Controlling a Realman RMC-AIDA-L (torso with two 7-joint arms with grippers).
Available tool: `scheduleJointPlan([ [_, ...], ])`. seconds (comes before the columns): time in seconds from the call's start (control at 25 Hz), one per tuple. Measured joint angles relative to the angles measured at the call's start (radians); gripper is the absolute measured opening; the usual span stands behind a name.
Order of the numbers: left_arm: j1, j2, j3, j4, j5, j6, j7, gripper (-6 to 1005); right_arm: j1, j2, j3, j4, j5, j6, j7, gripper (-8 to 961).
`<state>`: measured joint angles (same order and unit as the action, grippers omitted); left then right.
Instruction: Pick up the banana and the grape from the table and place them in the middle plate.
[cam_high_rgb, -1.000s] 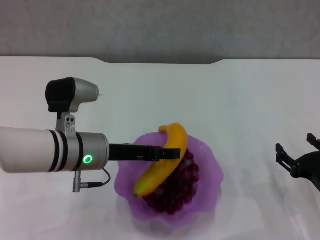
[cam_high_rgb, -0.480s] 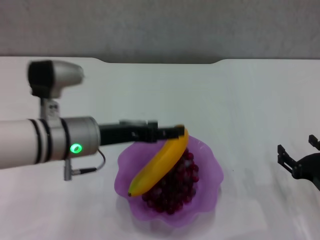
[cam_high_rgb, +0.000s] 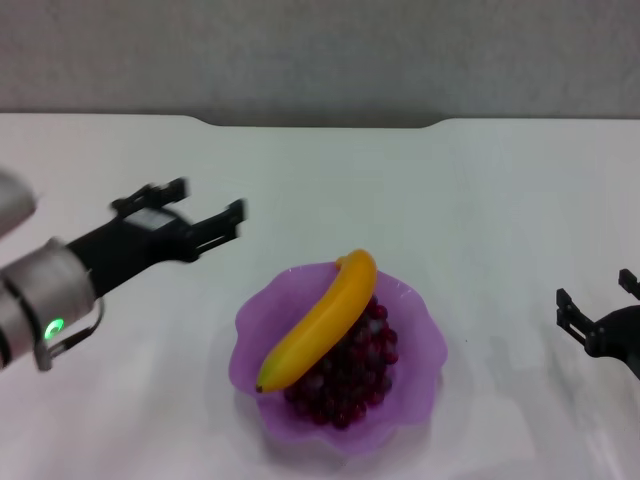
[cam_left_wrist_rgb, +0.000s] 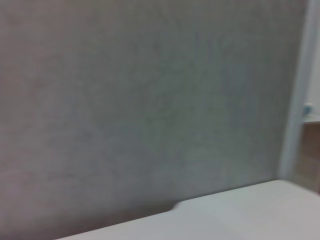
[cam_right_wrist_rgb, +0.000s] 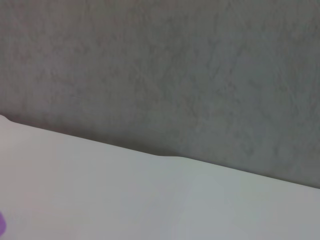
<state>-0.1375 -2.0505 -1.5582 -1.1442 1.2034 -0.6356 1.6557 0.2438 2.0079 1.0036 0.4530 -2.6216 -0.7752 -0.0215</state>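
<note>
table (cam_right_wrist_rgb: 100, 200): plain white top, filling the lower part of the view
far edge: shallow notch cut into it
wall (cam_right_wrist_rgb: 175, 70): grey, mottled, behind the table
middle plate (cam_right_wrist_rgb: 1, 223): purple sliver at the frame border

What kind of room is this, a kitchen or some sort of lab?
Probably a lab or test bench, not a kitchen: a bare white table before a plain grey wall, with only a purple plate holding a banana and grapes, and a robot pincer at each side.

silver left arm (cam_high_rgb: 40, 290), green light (cam_high_rgb: 47, 327), black gripper (cam_high_rgb: 210, 207)
</note>
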Motion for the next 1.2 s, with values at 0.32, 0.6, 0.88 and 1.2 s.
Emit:
scheduleJointPlan([
  [0.32,-0.026,-0.004,0.104,0.489,-0.816,-0.332,0.922,904,0.004,0.004,-0.012,0.009,0.0,-0.008,0.0,878],
  [0.6,-0.096,-0.005,0.244,0.738,-1.238,-0.397,1.125,903,0.01,0.006,-0.026,0.035,0.011,-0.024,0.005,878],
  [0.88,-0.1,0.001,0.233,0.842,-1.474,-0.384,1.145,902,-0.007,0.004,-0.032,-0.014,0.14,-0.157,0.0,878],
  [1.2,-0.114,0.007,0.223,0.883,-1.514,-0.389,1.15,902,-0.024,0.003,-0.033,-0.066,0.215,-0.243,0.002,878],
])
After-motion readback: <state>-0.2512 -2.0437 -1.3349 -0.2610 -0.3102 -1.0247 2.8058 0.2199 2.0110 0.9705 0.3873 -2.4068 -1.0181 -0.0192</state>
